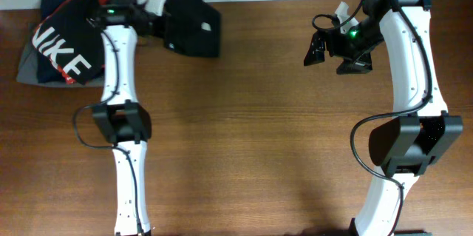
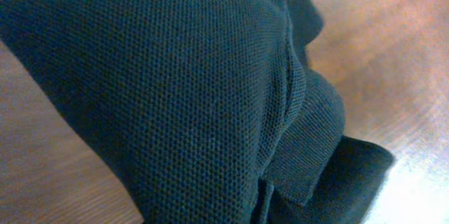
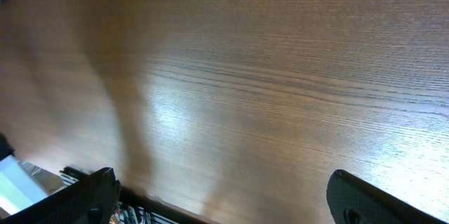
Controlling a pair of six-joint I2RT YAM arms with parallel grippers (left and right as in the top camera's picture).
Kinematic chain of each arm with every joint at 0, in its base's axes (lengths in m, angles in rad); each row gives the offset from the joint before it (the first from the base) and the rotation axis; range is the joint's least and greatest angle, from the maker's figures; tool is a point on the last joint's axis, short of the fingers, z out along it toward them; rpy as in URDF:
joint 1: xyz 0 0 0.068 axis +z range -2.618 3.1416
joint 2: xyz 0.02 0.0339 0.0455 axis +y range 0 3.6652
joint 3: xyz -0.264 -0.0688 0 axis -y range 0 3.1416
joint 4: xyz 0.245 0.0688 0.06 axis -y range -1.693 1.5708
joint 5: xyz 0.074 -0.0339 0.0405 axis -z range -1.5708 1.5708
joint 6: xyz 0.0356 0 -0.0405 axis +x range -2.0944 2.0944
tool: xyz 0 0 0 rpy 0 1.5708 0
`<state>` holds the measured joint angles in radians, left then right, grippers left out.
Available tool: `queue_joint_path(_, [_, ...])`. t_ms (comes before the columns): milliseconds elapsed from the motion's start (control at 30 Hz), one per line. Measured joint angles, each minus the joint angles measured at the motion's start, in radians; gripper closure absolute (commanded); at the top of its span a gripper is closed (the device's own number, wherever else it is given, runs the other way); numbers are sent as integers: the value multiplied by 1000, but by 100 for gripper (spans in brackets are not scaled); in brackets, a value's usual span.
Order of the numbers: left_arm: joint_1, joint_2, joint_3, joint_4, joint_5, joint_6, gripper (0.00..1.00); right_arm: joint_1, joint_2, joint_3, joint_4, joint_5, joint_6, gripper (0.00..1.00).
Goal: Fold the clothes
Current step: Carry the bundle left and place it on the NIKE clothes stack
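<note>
Now we find the black T-shirt [image 1: 194, 27] held up above the far edge of the wooden table [image 1: 251, 132], left of centre, bunched into a compact dark bundle rather than spread flat. Our left gripper [image 1: 160, 24] sits right against the bundle's left side, with its arm reaching straight up the table to it. From above, the wrist housing and the cloth hide the jaws. Our left wrist view is filled almost wholly with fine black knit, with a seam running down it, a folded layer hanging at the lower right, and bare wood at either side. None of that gripper's own parts show there, so we cannot tell how far its jaws stand apart, but they have the fabric pinched.

Just left of that arm lies a black-and-red garment [image 1: 63, 52] with large white NIKE letters. It rests on a grey garment [image 1: 24, 72] whose edge pokes out at the lower left. The left wrist lies between this pile and the T-shirt.

Our right gripper [image 1: 332, 52] hangs over the far right part of the table, well apart from the T-shirt. Its jaws are spread wide. In our right wrist view the two dark fingers [image 3: 91, 196] stand at opposite lower corners with only bare wood grain between them, so it has hold of nothing.
</note>
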<state>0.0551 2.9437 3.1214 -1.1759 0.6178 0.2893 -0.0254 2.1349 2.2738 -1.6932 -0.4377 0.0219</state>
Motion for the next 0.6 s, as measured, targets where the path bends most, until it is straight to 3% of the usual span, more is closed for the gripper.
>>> queue_joint_path(600, [214,-226,0,3,-25,-20,100,0,0,0,0,0,0,1])
